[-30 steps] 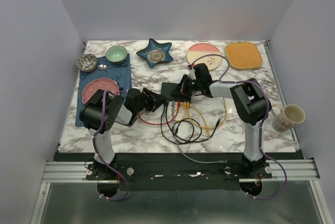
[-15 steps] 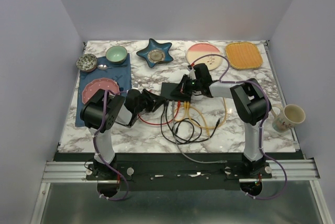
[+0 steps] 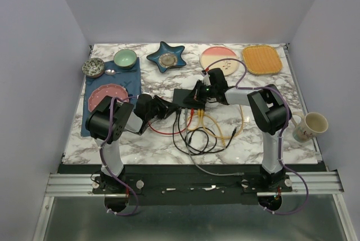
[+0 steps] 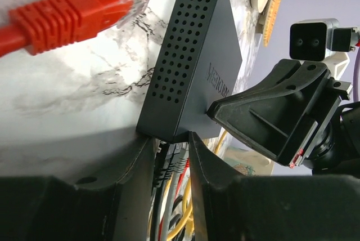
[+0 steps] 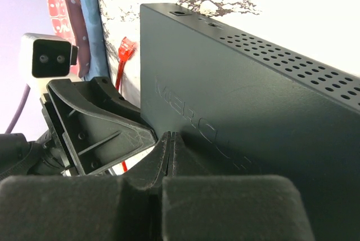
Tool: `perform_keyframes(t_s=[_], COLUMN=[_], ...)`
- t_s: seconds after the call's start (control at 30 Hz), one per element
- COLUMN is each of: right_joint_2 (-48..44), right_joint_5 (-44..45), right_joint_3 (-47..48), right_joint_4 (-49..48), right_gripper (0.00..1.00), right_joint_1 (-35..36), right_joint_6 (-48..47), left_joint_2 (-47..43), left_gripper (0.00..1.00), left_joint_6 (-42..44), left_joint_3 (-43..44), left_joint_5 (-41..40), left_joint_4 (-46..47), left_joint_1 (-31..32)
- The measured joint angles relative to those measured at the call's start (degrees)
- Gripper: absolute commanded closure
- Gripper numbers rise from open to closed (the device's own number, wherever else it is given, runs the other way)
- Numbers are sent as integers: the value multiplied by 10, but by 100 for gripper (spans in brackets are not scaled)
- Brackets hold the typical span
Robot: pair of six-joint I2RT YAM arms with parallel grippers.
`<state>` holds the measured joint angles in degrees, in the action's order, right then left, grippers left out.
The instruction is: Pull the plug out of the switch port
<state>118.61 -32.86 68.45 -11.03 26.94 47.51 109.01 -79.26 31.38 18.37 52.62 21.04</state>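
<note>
Left wrist view showed the switch (image 4: 191, 72) at mid-table with plugs (image 4: 169, 165) in its ports, left gripper (image 4: 169, 162) parted around them, right gripper (image 5: 169, 151) clenched empty on the switch's top, red plug (image 4: 73, 16) loose nearby.

I read one marking only: embossed lettering on the top face of the switch (image 5: 236, 111), which looks like "MERCU…", cut off by my right wrist view and foreshortened in the left.
</note>
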Motion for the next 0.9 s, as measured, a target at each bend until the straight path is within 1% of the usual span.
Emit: perform_keyframes(t_s=[0.13,0.33,0.53,0.7,0.9], right_joint_2=[0,0,0,0,0], right_joint_5=[0,0,0,0,0], right_joint_3=[1,2,2,2,2], right_joint_4=[2,3,3,3,3], right_gripper=[99,99,99,99,99], right_joint_1=[0,0,0,0,0], right_joint_6=[0,0,0,0,0], left_joint_2=[-5,-14,-17,-17,-17], left_gripper=[66,63,57,57,60], left_joint_6=[4,11,15,17,19], left_joint_3=[11,8,-2,-8,-14], left_joint_5=[-9,-25,-33,-35,-35], left_joint_4=[-22,-30,-25,-18,-9], left_joint_1=[6,12,12,12,13])
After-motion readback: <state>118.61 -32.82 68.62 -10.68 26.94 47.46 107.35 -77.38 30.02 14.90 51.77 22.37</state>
